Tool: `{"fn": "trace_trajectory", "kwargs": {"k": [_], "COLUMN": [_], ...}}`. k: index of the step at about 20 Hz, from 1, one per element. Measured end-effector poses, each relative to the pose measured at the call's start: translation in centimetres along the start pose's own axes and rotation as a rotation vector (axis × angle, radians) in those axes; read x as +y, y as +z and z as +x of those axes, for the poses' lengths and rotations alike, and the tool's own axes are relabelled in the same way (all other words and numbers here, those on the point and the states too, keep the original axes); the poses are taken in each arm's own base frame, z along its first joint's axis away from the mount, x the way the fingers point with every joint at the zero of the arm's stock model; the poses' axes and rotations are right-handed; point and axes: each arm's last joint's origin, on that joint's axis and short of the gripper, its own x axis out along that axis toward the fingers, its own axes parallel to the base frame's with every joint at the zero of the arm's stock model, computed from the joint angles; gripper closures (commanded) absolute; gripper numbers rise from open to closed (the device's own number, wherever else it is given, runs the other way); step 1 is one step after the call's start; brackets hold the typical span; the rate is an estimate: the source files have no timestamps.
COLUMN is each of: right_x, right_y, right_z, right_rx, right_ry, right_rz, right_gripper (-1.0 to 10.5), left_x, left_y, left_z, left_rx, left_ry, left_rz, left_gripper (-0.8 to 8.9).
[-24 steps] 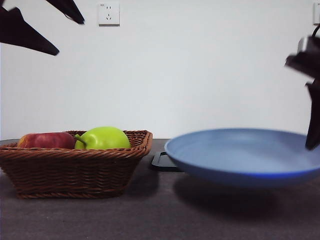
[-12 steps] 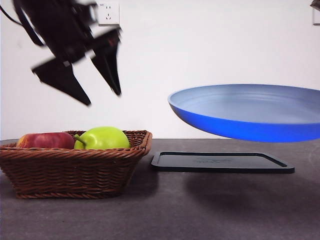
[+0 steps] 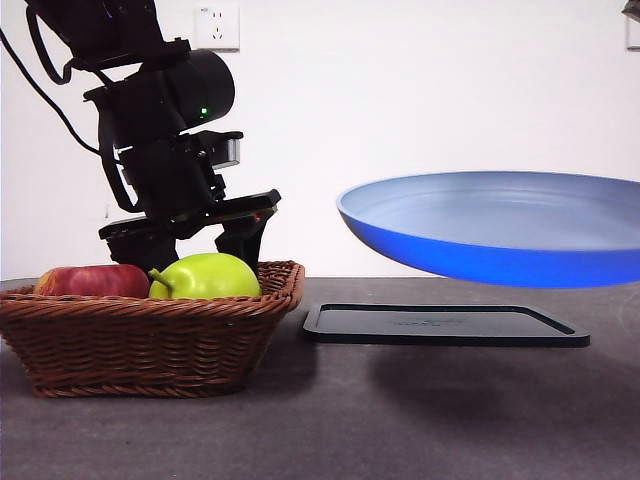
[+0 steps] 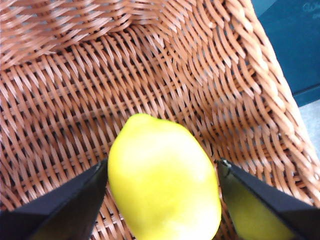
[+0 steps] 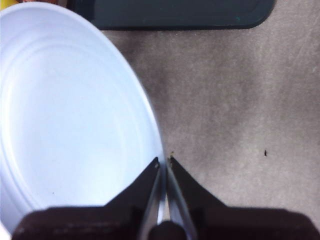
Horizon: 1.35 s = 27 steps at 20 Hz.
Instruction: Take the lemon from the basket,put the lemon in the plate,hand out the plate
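Note:
The lemon lies on the floor of the wicker basket. My left gripper is down in the basket with its jaws open, one on each side of the lemon and close against it. In the front view the left gripper stands behind the green fruit in the basket, and the lemon is hidden there. My right gripper is shut on the rim of the light blue plate. It holds the plate level in the air above the table at the right.
A yellow-green stemmed fruit and a red apple lie in the front of the basket. A flat black tray lies on the table under the raised plate, and also shows in the right wrist view.
The left arm has come down from above into the basket, its jaws now around the lemon. The plate was lifted off the table a second ago and now holds still.

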Motion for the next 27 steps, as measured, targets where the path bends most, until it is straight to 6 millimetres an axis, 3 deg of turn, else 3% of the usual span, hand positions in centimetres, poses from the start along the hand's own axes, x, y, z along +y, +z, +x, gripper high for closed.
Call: {"fn": "trace_trajectory", "kwargs": {"k": [2, 5, 8, 10, 12, 13, 20, 25, 27], "right_x": [0.0, 0.0, -0.1, -0.4, -0.6, -0.7, -0.6, -0.6, -0.6], "right_y": [0.0, 0.0, 0.1, 0.3, 0.5, 0.6, 0.6, 0.6, 0.6], "right_z": [0.0, 0.0, 0.3, 1.2, 2.3, 2.8, 3.7, 3.7, 3.7], "right_rx": [0.0, 0.0, 0.011, 0.053, 0.111, 0.139, 0.181, 0.183, 0.183], "right_ry": [0.0, 0.0, -0.001, -0.006, 0.047, 0.073, 0.081, 0.081, 0.081], "right_rz": [0.0, 0.0, 0.01, 0.056, 0.096, 0.11, 0.108, 0.108, 0.108], "right_gripper": [9.4, 9.4, 9.4, 9.4, 9.4, 9.4, 9.4, 9.4, 9.4], "left_x": [0.0, 0.2, -0.3, -1.7, -4.2, -5.6, -14.4, -17.0, -17.5], "left_y": [0.0, 0.0, 0.7, 0.3, -0.8, -1.2, -4.4, -5.6, -6.0], "left_z": [0.0, -1.2, -8.4, -13.1, -16.1, -16.5, -14.8, -9.5, -7.6], "left_rx": [0.0, -0.002, -0.195, -0.311, -0.372, -0.372, -0.304, -0.18, -0.129], "left_ry": [0.0, 0.003, -0.031, -0.141, -0.251, -0.287, -0.419, -0.329, -0.315], "left_rz": [0.023, 0.036, 0.053, 0.097, 0.177, 0.216, 0.444, 0.528, 0.541], "left_gripper": [6.13, 6.11, 6.11, 6.11, 6.11, 6.11, 6.08, 6.07, 5.58]}}
